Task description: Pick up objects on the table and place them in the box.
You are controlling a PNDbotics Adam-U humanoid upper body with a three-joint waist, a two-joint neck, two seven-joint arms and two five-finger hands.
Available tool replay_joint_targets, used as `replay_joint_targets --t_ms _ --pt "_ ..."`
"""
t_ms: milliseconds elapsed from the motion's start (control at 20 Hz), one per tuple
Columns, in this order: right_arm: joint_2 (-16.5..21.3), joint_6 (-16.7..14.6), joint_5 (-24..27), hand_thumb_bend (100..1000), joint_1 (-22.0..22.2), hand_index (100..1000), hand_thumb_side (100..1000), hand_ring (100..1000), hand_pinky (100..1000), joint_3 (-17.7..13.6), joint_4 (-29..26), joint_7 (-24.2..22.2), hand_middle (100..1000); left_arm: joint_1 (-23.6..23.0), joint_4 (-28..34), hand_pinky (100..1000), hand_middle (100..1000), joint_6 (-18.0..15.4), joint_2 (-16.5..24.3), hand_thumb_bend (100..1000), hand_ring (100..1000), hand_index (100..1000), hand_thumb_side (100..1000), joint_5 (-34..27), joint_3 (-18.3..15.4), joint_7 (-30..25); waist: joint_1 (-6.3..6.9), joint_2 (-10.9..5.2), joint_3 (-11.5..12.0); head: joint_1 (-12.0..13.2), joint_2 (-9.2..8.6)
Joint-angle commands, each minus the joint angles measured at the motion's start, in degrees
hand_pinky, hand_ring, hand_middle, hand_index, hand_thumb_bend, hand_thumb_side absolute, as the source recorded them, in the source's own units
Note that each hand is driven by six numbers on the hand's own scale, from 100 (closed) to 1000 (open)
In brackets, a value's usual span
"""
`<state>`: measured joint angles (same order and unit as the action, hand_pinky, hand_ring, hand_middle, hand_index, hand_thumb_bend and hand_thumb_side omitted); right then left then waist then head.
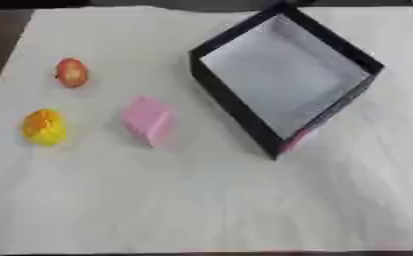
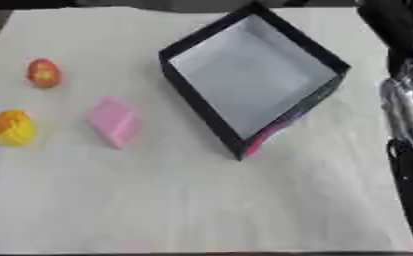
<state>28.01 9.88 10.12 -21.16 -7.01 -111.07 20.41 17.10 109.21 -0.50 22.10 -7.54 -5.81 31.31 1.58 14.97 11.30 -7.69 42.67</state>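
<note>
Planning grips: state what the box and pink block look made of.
Box: probably cardboard, given thin straight black walls and a matte pale inside. Pink block: maybe foam or plastic, with flat matte faces and soft edges; the look leaves it open.

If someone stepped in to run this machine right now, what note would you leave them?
Hands: neither hand shows; only part of the right arm is visible at the right edge.
Things: the red-orange piece, yellow piece and pink block lie on the white cloth, left of the black box.
Done: nothing; the box holds none of them.
Left: all three into the box.
</note>
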Motion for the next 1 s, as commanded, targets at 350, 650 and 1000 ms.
replay_joint_targets --t_ms 350,650,1000 --pt "1.9 0.0 -0.1 302 -0.2 916 325 816 848 -0.2 -0.9 -0.2 802 2.5 1.3 702 773 1.6 10.2 503 722 856 552 0.9 2.0 -4.6 -0.25 -2.40 -0.2 0.3 0.41" --pt "2.7 0.0 -0.3 299 0.2 916 326 815 848 0.1 -0.9 -0.5 801 6.8 2.1 733 788 8.0 28.5 543 745 870 588 1.9 6.5 -22.8 0.58 -2.79 -0.3 0.2 0.73" --pt "3.2 0.1 -0.3 297 0.1 916 326 813 848 0.7 -0.8 -1.1 799 11.6 4.1 788 824 12.7 42.4 534 798 899 688 3.0 13.8 -49.0 1.09 -2.93 -0.7 0.9 0.90"
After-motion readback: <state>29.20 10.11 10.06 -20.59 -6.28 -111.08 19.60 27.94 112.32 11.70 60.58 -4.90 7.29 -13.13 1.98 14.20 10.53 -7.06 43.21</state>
